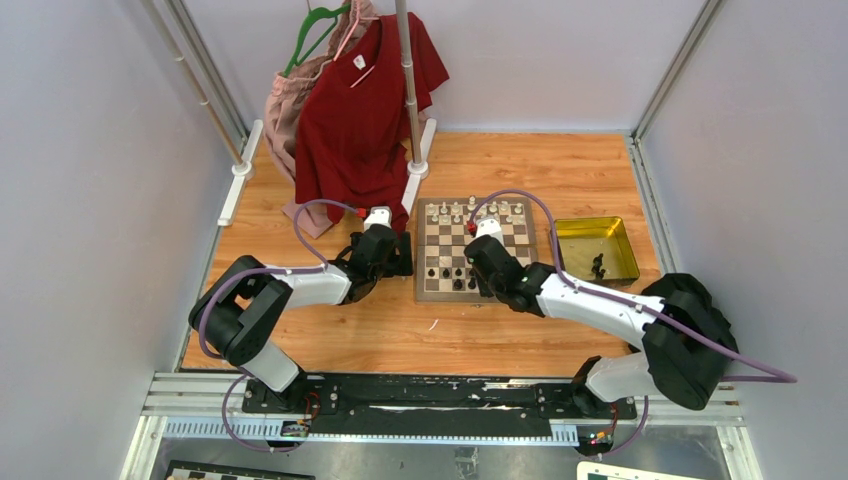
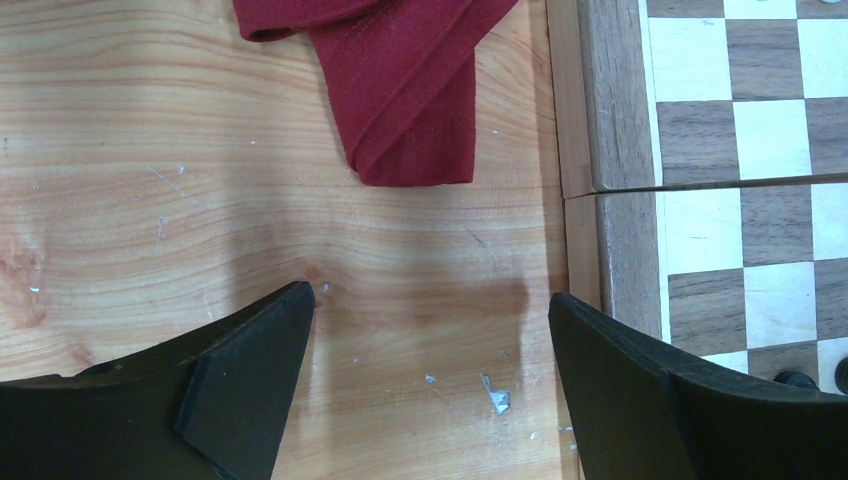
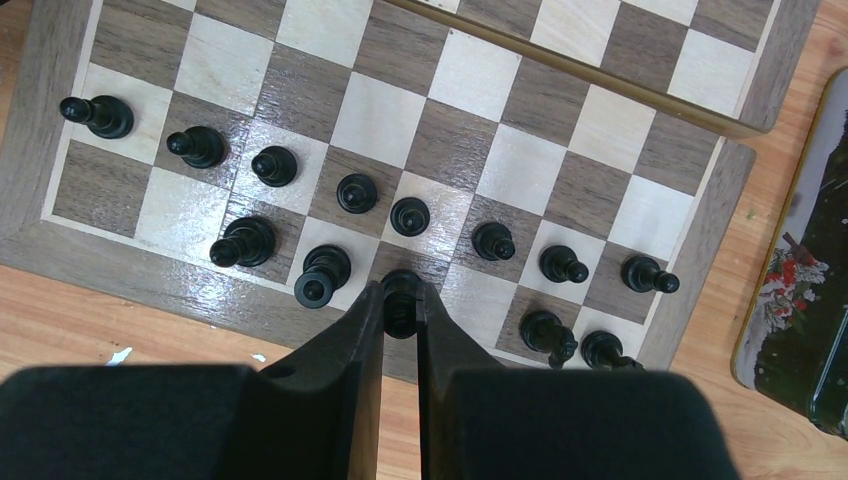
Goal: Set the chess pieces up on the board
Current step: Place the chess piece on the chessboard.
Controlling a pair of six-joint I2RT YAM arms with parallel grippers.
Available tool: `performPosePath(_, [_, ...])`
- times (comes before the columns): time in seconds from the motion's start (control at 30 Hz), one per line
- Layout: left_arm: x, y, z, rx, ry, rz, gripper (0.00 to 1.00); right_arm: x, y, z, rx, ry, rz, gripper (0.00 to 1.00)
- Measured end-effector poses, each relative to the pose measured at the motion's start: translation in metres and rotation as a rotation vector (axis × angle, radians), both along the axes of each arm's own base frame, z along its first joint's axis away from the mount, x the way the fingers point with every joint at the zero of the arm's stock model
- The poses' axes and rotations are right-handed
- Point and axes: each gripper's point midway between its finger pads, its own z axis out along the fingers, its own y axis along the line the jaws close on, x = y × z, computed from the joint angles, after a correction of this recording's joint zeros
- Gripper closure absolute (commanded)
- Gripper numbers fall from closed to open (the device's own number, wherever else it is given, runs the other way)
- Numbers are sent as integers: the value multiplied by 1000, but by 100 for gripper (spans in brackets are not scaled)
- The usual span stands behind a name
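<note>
Checkered board, black pieces upright on near rows, white pieces opposite

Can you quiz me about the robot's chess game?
1. True or false: the left gripper is shut.
2. What is the right gripper shut on? A) a small glossy black chess piece B) a spoon C) a blue ball
3. Fill in: seen from above, the shiny yellow-gold metal tray lies to the ___ of the checkered wooden chessboard.
Key: 1 false; 2 A; 3 right.
</note>
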Motion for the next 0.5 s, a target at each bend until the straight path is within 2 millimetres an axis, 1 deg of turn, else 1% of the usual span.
performPosePath(0.07, [0, 0, 0, 0, 0, 0, 7, 0, 0, 0, -1, 0, -1, 89])
performPosePath(0.17, [0, 0, 0, 0, 0, 0, 7, 0, 0, 0, 0, -1, -1, 76])
performPosePath(0.23, [0, 0, 0, 0, 0, 0, 7, 0, 0, 1, 3, -3, -1, 70])
performPosePath(0.4, [0, 0, 0, 0, 0, 0, 7, 0, 0, 4, 4, -9, 4, 64])
performPosePath(0.5, [0, 0, 0, 0, 0, 0, 7, 0, 0, 4, 4, -8, 5, 63])
